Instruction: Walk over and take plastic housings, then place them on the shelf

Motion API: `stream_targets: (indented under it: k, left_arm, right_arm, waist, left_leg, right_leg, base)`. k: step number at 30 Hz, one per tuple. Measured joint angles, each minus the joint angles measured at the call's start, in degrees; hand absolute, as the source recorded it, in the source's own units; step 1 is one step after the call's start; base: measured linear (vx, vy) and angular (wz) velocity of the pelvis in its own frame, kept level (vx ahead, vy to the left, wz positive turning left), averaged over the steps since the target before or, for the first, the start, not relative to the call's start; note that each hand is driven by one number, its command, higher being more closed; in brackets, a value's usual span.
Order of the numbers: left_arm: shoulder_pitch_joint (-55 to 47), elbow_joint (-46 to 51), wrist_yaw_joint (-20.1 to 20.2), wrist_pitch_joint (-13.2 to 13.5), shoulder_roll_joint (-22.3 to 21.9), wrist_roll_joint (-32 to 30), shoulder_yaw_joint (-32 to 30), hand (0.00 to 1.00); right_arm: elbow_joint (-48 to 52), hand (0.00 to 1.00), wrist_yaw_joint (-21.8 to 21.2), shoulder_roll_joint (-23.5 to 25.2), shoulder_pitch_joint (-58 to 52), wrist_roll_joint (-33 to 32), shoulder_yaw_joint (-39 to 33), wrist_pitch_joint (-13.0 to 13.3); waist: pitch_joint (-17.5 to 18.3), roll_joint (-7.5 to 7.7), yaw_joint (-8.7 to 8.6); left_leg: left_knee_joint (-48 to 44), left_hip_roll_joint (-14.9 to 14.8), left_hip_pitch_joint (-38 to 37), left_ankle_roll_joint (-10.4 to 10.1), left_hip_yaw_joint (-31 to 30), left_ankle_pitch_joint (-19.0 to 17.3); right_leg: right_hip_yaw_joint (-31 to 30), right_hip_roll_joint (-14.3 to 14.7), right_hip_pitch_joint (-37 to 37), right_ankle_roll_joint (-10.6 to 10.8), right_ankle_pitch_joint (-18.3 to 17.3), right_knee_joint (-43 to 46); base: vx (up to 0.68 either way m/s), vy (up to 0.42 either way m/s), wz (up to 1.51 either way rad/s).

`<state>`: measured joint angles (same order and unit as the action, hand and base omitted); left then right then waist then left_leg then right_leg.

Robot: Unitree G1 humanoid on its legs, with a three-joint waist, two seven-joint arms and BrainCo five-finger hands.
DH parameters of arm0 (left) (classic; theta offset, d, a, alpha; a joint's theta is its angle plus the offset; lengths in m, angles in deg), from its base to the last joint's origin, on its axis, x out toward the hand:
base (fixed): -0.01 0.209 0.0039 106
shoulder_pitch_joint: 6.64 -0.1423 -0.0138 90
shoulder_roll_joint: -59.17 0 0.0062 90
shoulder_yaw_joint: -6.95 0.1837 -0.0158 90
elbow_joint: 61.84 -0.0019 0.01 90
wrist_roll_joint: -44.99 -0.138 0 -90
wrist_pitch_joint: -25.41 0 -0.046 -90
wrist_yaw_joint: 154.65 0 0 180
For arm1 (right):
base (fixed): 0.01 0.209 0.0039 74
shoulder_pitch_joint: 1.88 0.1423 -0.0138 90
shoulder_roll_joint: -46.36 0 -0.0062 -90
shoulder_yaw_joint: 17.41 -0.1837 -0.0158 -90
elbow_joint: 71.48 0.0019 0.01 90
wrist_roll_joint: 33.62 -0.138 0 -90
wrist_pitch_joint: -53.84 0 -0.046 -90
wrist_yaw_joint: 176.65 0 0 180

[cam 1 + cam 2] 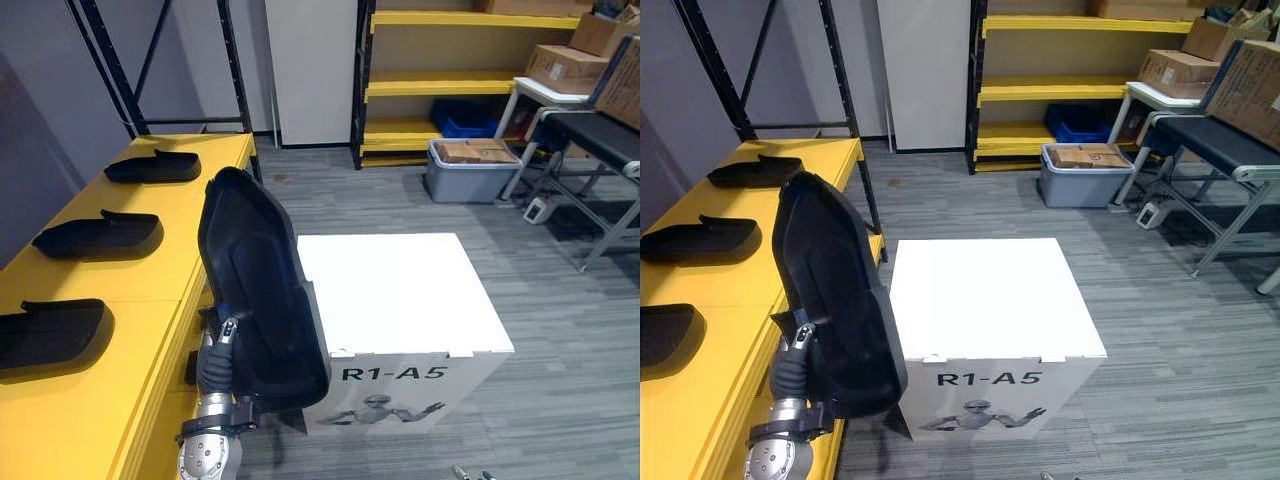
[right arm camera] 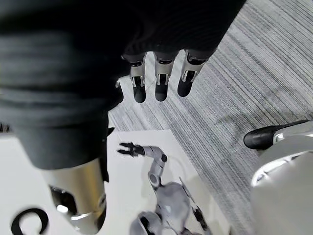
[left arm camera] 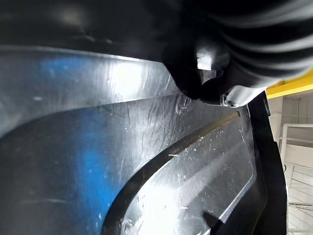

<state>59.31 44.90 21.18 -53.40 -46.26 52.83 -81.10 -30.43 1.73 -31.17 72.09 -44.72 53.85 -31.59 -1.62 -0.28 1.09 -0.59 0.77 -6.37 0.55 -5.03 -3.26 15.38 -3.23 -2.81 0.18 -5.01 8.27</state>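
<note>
Grey carpet, and a yellow shelf (image 1: 150, 300) along the left carrying shelved housings (image 1: 100, 236). The left hand (image 1: 218, 352) clasps a black plastic housing (image 1: 255, 290) stood on end, with bare shelf at nine o'clock, nearest this arm. The right hand (image 2: 156, 83) hangs slack-fingered.

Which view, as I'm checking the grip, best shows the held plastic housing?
Left eye view: the whole plastic housing shows, held on end in the left hand. The right eye view matches it; the left wrist view gives its glossy surface from very close.
</note>
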Motion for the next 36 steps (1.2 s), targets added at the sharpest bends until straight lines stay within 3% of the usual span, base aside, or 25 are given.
stream_targets:
  k: [3,6,8,9,10,11,12,13,15,17,18,20,22,24,25,26,28,29,31,33,34,35,36]
  left_arm:
    - [-0.51,0.00,0.04,-0.11,0.10,-0.02,1.33,1.00]
    - [-0.16,0.09,0.19,-0.22,0.08,-0.14,3.06,1.00]
    - [0.52,0.88,-0.26,-0.22,-0.06,-0.20,4.10,1.00]
    - [1.61,1.50,-0.52,-0.22,-0.28,-0.24,3.95,1.00]
    - [2.71,2.23,-0.75,-0.20,-0.55,-0.26,3.66,1.00]
    - [3.28,2.45,-0.85,-0.15,-0.54,-0.29,3.39,1.00]
    - [3.53,2.43,-1.07,-0.15,-0.56,-0.28,3.37,1.00]
    - [3.63,2.40,-1.56,-0.15,-0.82,-0.25,3.47,1.00]
    - [3.97,2.29,-1.93,-0.13,-0.92,-0.16,3.59,1.00]
    - [5.10,2.25,-2.33,0.21,-1.03,-0.04,4.10,1.00]
    - [6.58,2.03,-2.69,0.48,-1.60,0.01,4.95,1.00]
    - [10.05,0.08,-3.12,0.45,-1.55,0.04,5.20,1.00]
    - [10.45,-1.10,-3.47,0.35,-1.53,0.04,5.20,1.00]
    - [10.32,-1.70,-3.73,0.35,-1.49,-0.01,5.60,1.00]
    - [10.42,-1.78,-4.20,0.35,-1.07,-0.01,6.69,1.00]
    - [10.54,-1.96,-4.27,0.35,-0.73,-0.04,7.22,1.00]
    - [10.64,-2.89,-4.50,0.26,0.17,-0.18,8.68,1.00]
    - [10.70,-2.92,-4.52,0.26,0.18,-0.26,9.11,1.00]
    - [11.43,-3.06,-4.61,0.30,0.59,-0.29,11.35,1.00]
    - [12.68,-4.31,-4.64,0.34,0.87,-0.29,13.33,1.00]
    - [12.70,-4.29,-4.65,0.37,0.87,-0.36,13.94,1.00]
    - [12.70,-4.35,-4.65,0.38,0.80,-0.39,13.95,1.00]
    - [12.22,-4.53,-4.69,0.28,0.19,-0.39,13.93,1.00]
  right_arm:
    - [-1.59,0.00,0.01,-0.37,0.39,2.96,4.48,-0.17]
    - [-1.46,0.00,0.19,-0.90,1.68,5.99,8.73,-0.44]
    - [-1.17,0.00,0.57,-1.75,4.22,7.13,11.00,-0.40]
    - [-1.25,0.00,0.95,-2.58,6.64,7.70,10.98,-0.33]
    - [-1.77,0.00,1.66,-3.38,9.45,8.85,10.91,-0.36]
    - [-1.96,0.00,2.07,-3.54,10.98,9.71,10.95,-0.36]
    - [-2.12,0.00,2.39,-3.62,11.72,10.15,10.94,-0.36]
    - [-2.36,0.00,2.97,-3.80,12.50,11.25,10.97,-0.35]
    - [-3.57,0.00,3.69,-4.62,13.47,12.67,11.00,-0.43]
    - [-3.65,0.00,4.33,-4.68,13.27,13.63,11.02,-0.60]
    - [-3.77,0.00,4.66,-4.82,13.74,13.69,11.03,-0.89]
    - [-5.09,0.00,4.67,-4.18,15.37,13.74,12.05,-1.09]
    - [-6.85,0.00,4.67,-3.66,16.52,14.12,12.13,-1.36]
    - [-6.43,0.00,4.65,-3.03,16.75,14.99,12.67,-1.35]
    - [-6.34,0.00,4.62,-2.93,16.68,14.99,13.02,-1.32]
    - [-6.41,0.00,4.59,-2.82,16.57,14.98,13.16,-1.33]
    - [-6.44,0.00,4.58,-2.13,15.35,14.96,13.26,-1.38]
    - [-6.40,0.00,4.58,-2.04,14.84,14.95,13.27,-1.43]
    - [-5.24,0.00,4.64,-1.35,12.64,14.91,13.25,-1.54]
    - [-2.79,0.00,4.65,-0.46,10.17,14.63,13.11,-1.66]
    - [-0.51,0.00,4.82,0.21,8.54,14.66,13.27,-1.63]
    - [0.14,0.00,4.83,0.59,8.01,14.64,13.24,-1.62]
    - [0.81,0.00,4.87,0.97,7.34,14.61,13.18,-1.65]
  waist:
    - [-0.23,0.94,0.91]
    - [-0.64,1.76,2.10]
    - [-1.63,1.86,3.28]
    - [-3.08,1.53,3.77]
    - [-4.44,0.68,4.47]
    - [-4.91,0.82,4.61]
    - [-4.99,0.86,4.54]
    - [-5.11,0.83,4.58]
    - [-5.09,0.79,4.34]
    - [-4.66,0.10,3.87]
    - [-4.13,-0.82,3.22]
    - [-4.69,0.48,2.63]
    - [-4.91,0.77,2.81]
    - [-5.01,0.84,2.94]
    - [-5.04,0.77,2.72]
    - [-5.15,0.73,2.65]
    - [-5.29,0.71,2.40]
    - [-5.44,0.80,2.25]
    - [-5.46,1.65,0.41]
    - [-5.27,2.57,-0.89]
    - [-4.93,3.91,-0.79]
    - [-4.79,4.39,-0.45]
    - [-4.26,3.84,0.02]
  left_leg:
    - [-1.13,1.55,0.16,0.07,-4.15,0.11]
    - [-4.06,4.28,3.05,-0.39,-12.94,0.86]
    - [-5.71,5.93,6.55,-1.76,-16.89,2.72]
    - [-5.71,6.00,8.87,-2.53,-13.83,3.23]
    - [-7.57,3.41,11.99,0.50,-4.93,1.87]
    - [-11.58,0.46,15.31,0.64,4.13,0.26]
    - [-14.66,-1.46,16.82,1.12,9.34,-0.97]
    - [-20.76,-4.64,19.10,2.54,16.72,-2.81]
    - [-29.29,-7.87,19.31,3.91,21.76,-5.43]
    - [-29.75,-10.17,17.45,3.23,22.36,-6.19]
    - [-25.46,-8.36,16.37,1.04,20.26,-8.15]
    - [-22.75,-4.10,16.91,2.38,16.70,-7.40]
    - [-23.89,-1.28,16.62,3.30,14.36,-7.86]
    - [-25.67,1.33,16.25,4.94,11.56,-9.54]
    - [-25.17,2.39,15.91,5.51,9.31,-10.31]
    - [-25.12,2.66,15.86,5.56,8.05,-10.37]
    - [-23.69,2.93,13.79,5.37,4.55,-10.19]
    - [-23.31,3.04,13.07,5.26,3.69,-10.11]
    - [-22.69,4.52,11.86,4.60,-1.02,-9.73]
    - [-23.35,5.73,12.19,3.30,-4.52,-9.97]
    - [-24.47,6.55,12.42,2.09,-5.62,-11.05]
    - [-25.51,6.62,12.72,1.55,-5.83,-11.94]
    - [-27.10,4.56,13.39,0.19,-5.93,-13.37]
  right_leg:
    - [3.61,-2.23,0.20,0.44,-3.33,5.04]
    - [12.17,-5.25,-1.29,1.22,-5.11,7.27]
    - [18.22,-7.10,-1.56,1.47,-5.36,7.41]
    - [22.32,-8.16,-1.62,1.43,-5.32,7.19]
    - [26.50,-8.58,-1.76,1.41,-5.30,7.60]
    - [29.39,-9.43,-1.77,1.39,-5.32,8.34]
    - [31.35,-10.09,-2.02,1.35,-5.38,8.82]
    - [35.01,-11.44,-2.87,1.51,-5.49,9.59]
    - [40.87,-14.28,-5.72,1.71,-5.71,10.26]
    - [44.27,-15.72,-7.79,2.39,-5.51,11.15]
    - [45.33,-16.49,-7.97,2.86,-5.63,12.67]
    - [44.75,-17.80,-7.54,3.25,-5.86,12.37]
    - [44.34,-18.99,-9.31,3.43,-6.00,12.79]
    - [39.49,-20.73,-9.54,2.21,-5.08,17.18]
    - [32.63,-22.35,-6.96,0.63,-4.41,23.01]
    - [27.08,-22.14,-5.03,0.36,-5.11,25.70]
    - [8.68,-16.15,1.32,1.61,-10.01,29.67]
    - [5.03,-14.52,2.47,1.89,-10.76,29.63]
    - [-9.83,-8.33,7.77,2.88,-12.49,28.44]
    - [-18.75,-5.39,9.45,3.40,-12.32,24.33]
    - [-20.00,-5.69,9.43,3.56,-9.86,19.40]
    - [-19.80,-6.09,9.17,5.96,-9.43,18.34]
    - [-18.65,-4.57,8.30,6.44,-9.77,16.94]
  base:
    - [0.02,-0.020,0.76]
    - [0.01,-0.026,1.49]
    - [-0.05,-0.006,1.82]
    - [-0.14,0.044,1.81]
    - [-0.19,0.077,1.90]
    - [-0.16,0.087,1.48]
    - [-0.09,0.107,1.44]
    - [-0.03,0.111,1.37]
    - [0.03,0.206,1.35]
    - [0.09,0.329,1.26]
    - [0.08,0.307,1.33]
    - [0.08,0.252,1.33]
    - [0.08,0.176,0.97]
    - [0.11,0.183,0.92]
    - [0.12,0.163,0.93]
    - [0.08,0.053,0.84]
    - [0.06,-0.041,0.68]
    - [0.05,-0.082,0.83]
    - [0.04,-0.118,1.04]
    - [0.03,-0.196,1.17]
    - [0.05,-0.245,0.95]
    - [0.11,-0.327,0.53]
    - [0.11,-0.276,0.22]
